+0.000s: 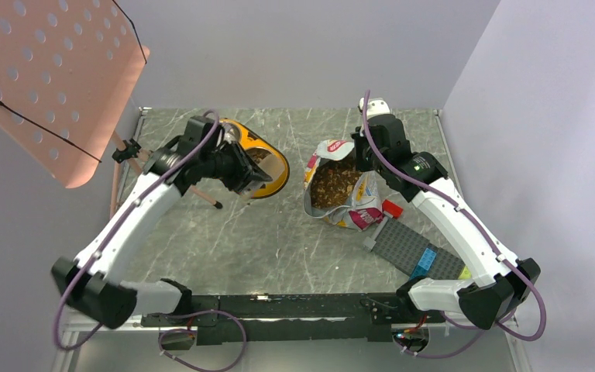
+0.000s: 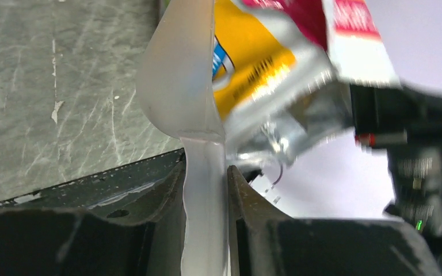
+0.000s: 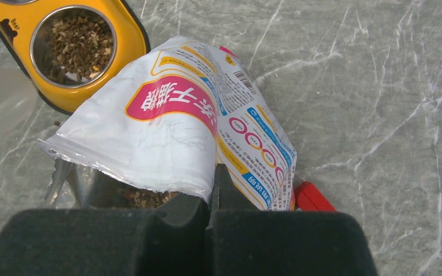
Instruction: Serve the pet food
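The glossy white, pink and yellow bag [image 1: 356,208] lies open mid-table with brown kibble [image 1: 335,182] inside. My right gripper [image 1: 362,151] is shut on the bag's rim [image 3: 172,126], its fingertips [image 3: 213,190] pinching the foil edge. The yellow double bowl [image 1: 277,167] stands left of the bag, and one steel cup holds kibble [image 3: 80,43]. My left gripper [image 1: 249,174] hovers over the bowl, shut on the handle of a translucent plastic scoop [image 2: 178,75]. The handle is clamped between the fingers [image 2: 206,190]. The scoop's inside is hidden.
A grey baseplate [image 1: 410,248] with blue bricks lies right of the bag, and a red brick [image 1: 392,208] sits by the bag's corner. A pink perforated board [image 1: 46,77] on a stand rises at the far left. Walls close in behind and to the right.
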`<state>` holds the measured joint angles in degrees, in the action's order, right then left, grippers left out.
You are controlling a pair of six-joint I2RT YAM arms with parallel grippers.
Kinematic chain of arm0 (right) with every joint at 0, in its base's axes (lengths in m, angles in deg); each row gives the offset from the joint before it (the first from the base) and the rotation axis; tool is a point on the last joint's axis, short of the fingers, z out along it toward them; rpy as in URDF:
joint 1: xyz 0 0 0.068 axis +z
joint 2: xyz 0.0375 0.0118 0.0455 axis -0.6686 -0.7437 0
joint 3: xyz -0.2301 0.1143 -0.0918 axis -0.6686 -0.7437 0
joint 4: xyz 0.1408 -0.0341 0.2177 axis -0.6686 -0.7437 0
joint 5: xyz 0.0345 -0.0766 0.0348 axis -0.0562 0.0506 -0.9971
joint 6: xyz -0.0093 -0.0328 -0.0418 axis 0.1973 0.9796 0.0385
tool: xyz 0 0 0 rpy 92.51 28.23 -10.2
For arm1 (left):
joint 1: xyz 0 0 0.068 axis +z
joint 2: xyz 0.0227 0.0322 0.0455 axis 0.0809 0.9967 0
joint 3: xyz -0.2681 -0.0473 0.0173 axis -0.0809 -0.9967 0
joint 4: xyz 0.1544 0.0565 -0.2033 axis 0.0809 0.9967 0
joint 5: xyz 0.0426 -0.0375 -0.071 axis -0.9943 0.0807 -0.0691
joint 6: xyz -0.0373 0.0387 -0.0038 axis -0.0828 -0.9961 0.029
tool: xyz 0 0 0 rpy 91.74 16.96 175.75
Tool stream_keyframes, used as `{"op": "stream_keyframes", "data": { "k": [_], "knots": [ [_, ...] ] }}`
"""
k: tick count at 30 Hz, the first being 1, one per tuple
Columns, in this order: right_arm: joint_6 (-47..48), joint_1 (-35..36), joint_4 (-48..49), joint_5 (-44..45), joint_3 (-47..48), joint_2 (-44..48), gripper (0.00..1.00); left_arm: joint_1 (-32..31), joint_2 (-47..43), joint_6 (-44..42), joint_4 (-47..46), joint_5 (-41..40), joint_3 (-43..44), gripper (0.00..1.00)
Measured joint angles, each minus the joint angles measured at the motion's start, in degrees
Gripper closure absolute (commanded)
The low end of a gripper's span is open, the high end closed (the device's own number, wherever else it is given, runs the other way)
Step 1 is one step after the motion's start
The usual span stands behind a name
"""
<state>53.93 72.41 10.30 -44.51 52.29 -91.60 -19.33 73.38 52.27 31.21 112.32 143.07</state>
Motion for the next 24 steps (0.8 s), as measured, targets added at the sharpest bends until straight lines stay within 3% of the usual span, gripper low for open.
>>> {"op": "stream_keyframes", "data": {
  "k": [4, 8, 16, 21, 24],
  "knots": [
    [0.02, 0.0, 0.02, -0.17, 0.0, 0.0, 1.0, -4.37, -9.2, -6.34, -1.88, -1.44, -2.58, 1.0],
    [0.09, 0.0, 0.02, -0.22, -0.02, 0.0, 1.0, -12.15, -10.82, -13.07, 0.9, -5.09, 0.44, 1.0],
    [0.2, 0.0, 0.0, -0.48, -0.02, 0.0, 1.0, -25.88, 4.2, -17.57, 9.2, -8.68, 16.57, 1.0],
    [0.22, 0.11, -0.09, -0.46, -0.02, 0.0, 1.0, -26.29, 11.23, -16.9, 12.5, -11.15, 22.62, 1.0],
    [0.28, 0.79, -0.13, -0.42, -0.02, 0.0, 1.0, -24.94, 14.93, -14.62, 12.5, -8.0, 23.67, 1.0]
  ]
}}
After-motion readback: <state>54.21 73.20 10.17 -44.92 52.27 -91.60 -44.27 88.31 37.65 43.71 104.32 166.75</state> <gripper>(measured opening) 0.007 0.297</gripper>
